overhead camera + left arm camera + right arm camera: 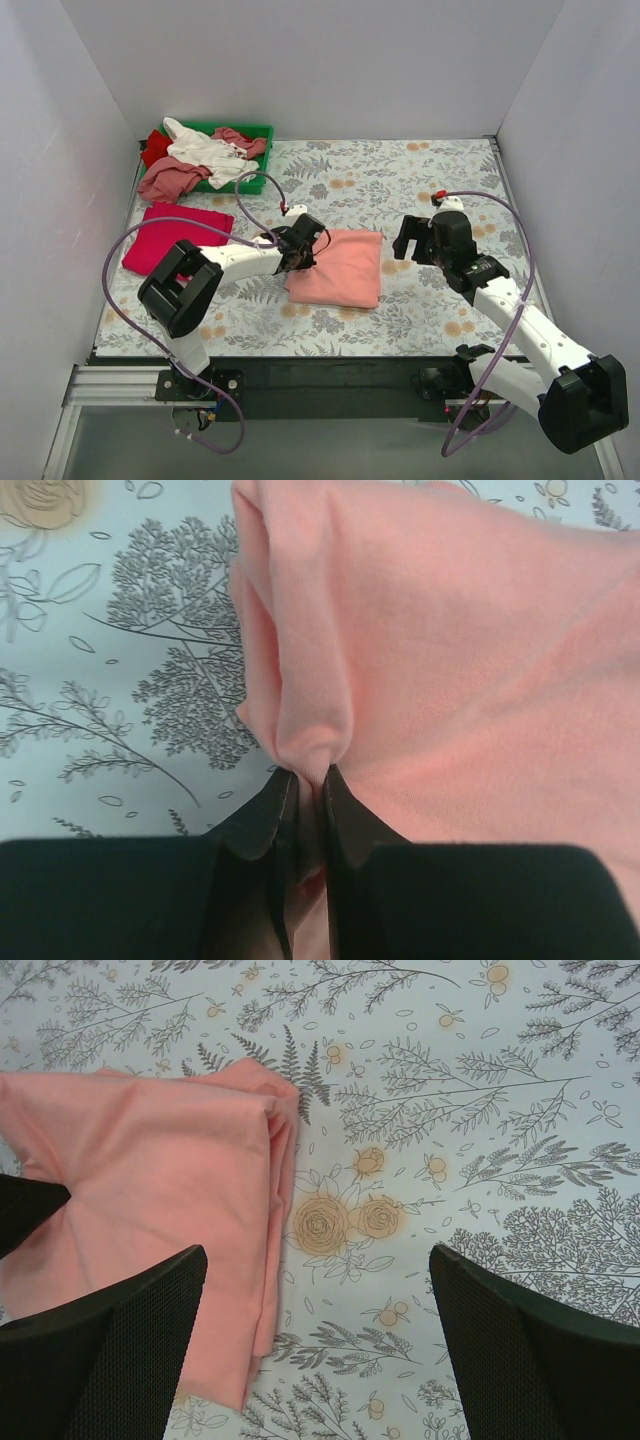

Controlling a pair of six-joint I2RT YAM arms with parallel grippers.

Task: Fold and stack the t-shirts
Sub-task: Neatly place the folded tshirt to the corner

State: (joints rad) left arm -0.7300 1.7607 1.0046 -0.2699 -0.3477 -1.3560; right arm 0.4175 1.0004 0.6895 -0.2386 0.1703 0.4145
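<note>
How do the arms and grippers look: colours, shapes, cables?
The left arm and right arm have white links and black joints. A thin purple cable loops along each. The left gripper and right gripper are black; the right's fingers look finely textured.

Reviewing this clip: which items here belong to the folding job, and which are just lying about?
Part of the job:
- salmon-pink t-shirt, pinched by the left end effector
- folded magenta-red t-shirt
- white tee, dusty-rose tee and red tee, all unfolded

Just lying about:
- green tray under the unfolded tees
- floral table cover
</note>
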